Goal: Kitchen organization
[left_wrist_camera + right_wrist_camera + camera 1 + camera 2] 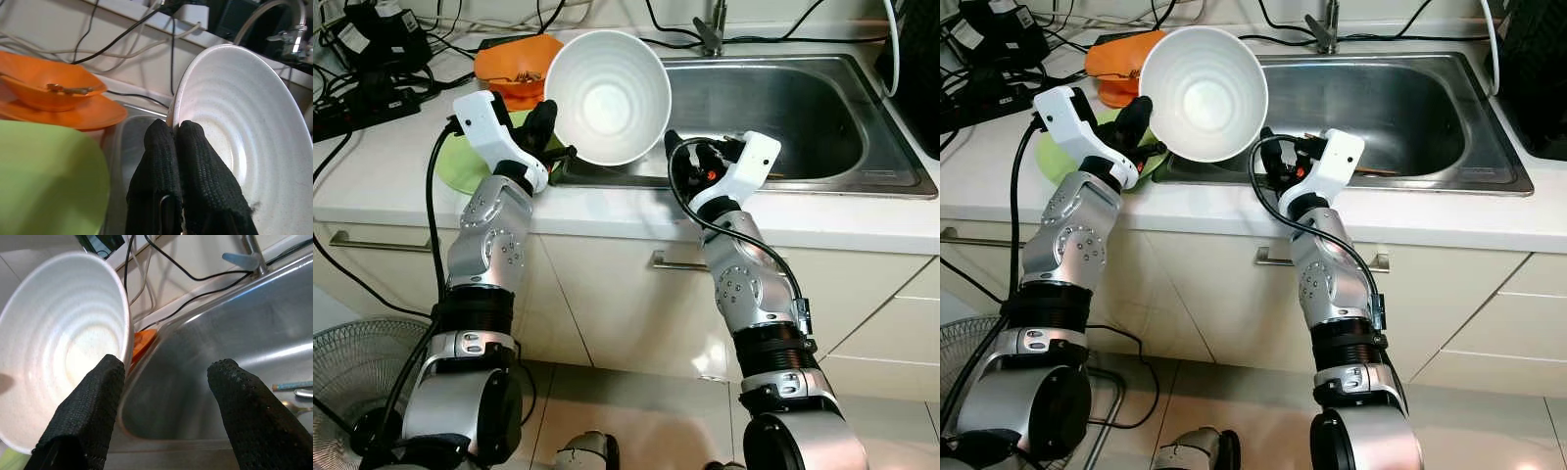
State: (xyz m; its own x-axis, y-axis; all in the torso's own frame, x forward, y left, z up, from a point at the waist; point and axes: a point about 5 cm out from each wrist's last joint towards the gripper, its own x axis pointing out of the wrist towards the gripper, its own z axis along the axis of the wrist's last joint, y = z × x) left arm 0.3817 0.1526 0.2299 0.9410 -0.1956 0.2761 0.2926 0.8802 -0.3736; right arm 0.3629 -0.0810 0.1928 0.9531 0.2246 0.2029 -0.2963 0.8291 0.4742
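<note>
Left eye view: the left claw (551, 137) pinches the rim of a white bowl (607, 96) and holds it tipped on edge above the front left corner of the sink (803, 117), its open mouth turned toward the camera; the right claw (690, 157) sits at the sink's front edge, just beside the bowl's lower right rim, with the white surface (391, 166) running left to a green plate (460, 166) and an orange bowl (514, 69). Right eye view: the same layout, the bowl standing between the two claws, the left one at its lower left rim, the right one low and to its right. Left wrist view: the two black fingers (161, 161) are closed together on the bowl's rim, one against the inner face and one behind the wall; the green plate and the orange bowl on its orange plate (73, 112) lie to the left of the rim, the sink basin showing between them and the fingers. Right wrist view: the right claw's fingers (93, 401) stand spread and empty, one finger in front of the bowl's inner side, though whether it touches cannot be told; the sink's hollow opens straight ahead between them, with utensils (293, 389) on its floor. Judged from this, the bowl lies to the left of the right claw, and the left arm alone carries it.
</note>
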